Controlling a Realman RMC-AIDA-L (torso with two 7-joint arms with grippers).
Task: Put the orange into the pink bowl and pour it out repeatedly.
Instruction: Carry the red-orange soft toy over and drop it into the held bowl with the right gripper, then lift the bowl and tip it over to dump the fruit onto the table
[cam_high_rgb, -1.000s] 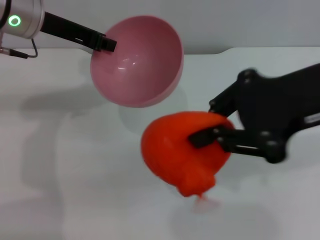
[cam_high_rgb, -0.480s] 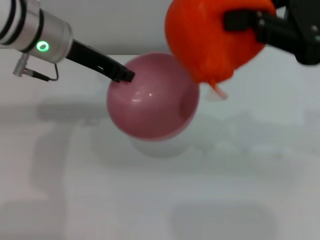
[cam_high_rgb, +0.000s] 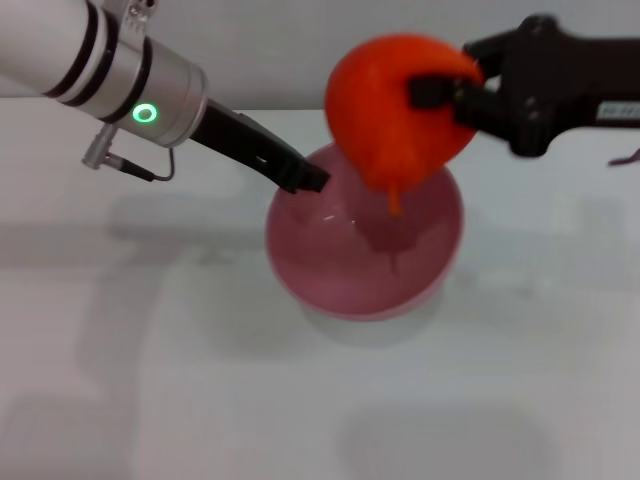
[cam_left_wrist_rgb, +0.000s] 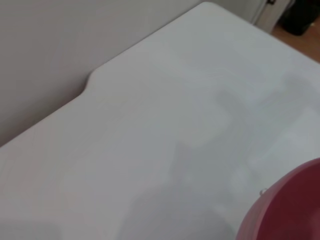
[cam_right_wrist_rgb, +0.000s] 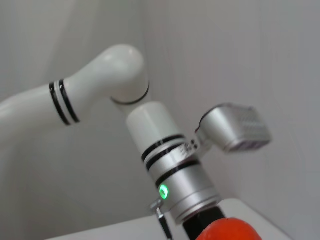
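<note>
The pink bowl (cam_high_rgb: 365, 265) sits upright, low over the white table (cam_high_rgb: 150, 380), and my left gripper (cam_high_rgb: 308, 180) is shut on its left rim. An edge of that bowl (cam_left_wrist_rgb: 287, 210) shows in the left wrist view. Directly above the bowl's right half hangs the orange (cam_high_rgb: 395, 105), with my right gripper (cam_high_rgb: 432, 90) shut on it from the right. Its small stem nub points down toward the bowl. A sliver of the orange (cam_right_wrist_rgb: 227, 231) also shows in the right wrist view, below the left arm (cam_right_wrist_rgb: 170, 165).
The white table has a notched back edge (cam_left_wrist_rgb: 92, 80) against a grey wall. Shadows of both arms lie on the table surface around the bowl.
The left gripper has swung the bowl down and right, from tilted to upright. The right gripper has kept the orange raised and shifted it across, so it now hangs over the bowl's opening.
</note>
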